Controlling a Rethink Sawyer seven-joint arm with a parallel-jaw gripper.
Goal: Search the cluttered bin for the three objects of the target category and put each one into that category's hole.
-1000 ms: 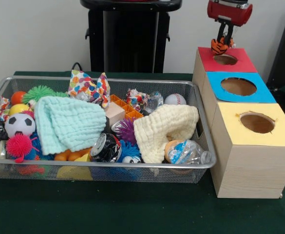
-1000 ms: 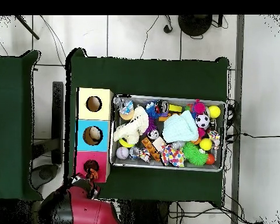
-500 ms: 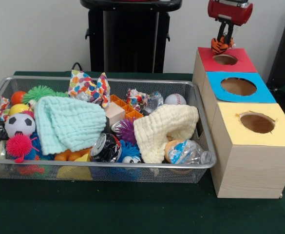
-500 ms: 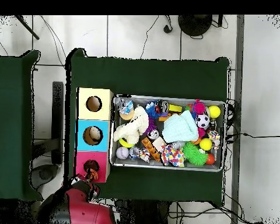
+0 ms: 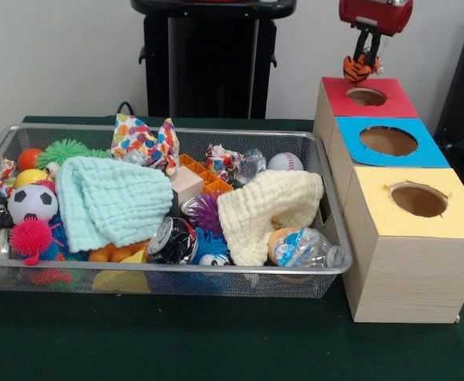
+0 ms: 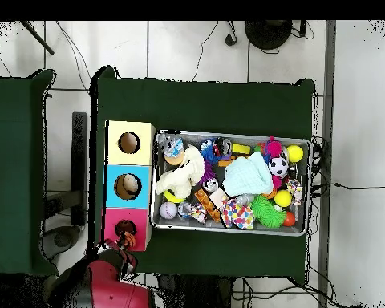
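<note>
My gripper [image 5: 364, 57] is shut on the orange tiger with black stripes [image 5: 358, 68] and holds it in the air just above the far edge of the red-topped box. The red-surrounded hole [image 5: 366, 97] lies open a little below and in front of the tiger. In the overhead view the tiger [image 6: 127, 238] hangs at the red hole [image 6: 124, 227] edge nearest the robot's base. The wire mesh bin [image 5: 176, 130] stands left of the boxes, full of clutter. The tan-brown and purple plush animals do not show.
The blue-surrounded hole [image 5: 388, 140] and yellow-surrounded hole [image 5: 419, 199] sit in front of the red one. In the bin lie a teal cloth [image 5: 113, 198], a cream cloth [image 5: 267, 208], a baseball [image 5: 285, 162], a soccer ball [image 5: 32, 202] and spiky balls. The black pedestal [image 5: 208, 59] stands behind.
My gripper has risen a little with the tiger held in it, staying over the far edge of the red box. Nothing in the bin has moved.
</note>
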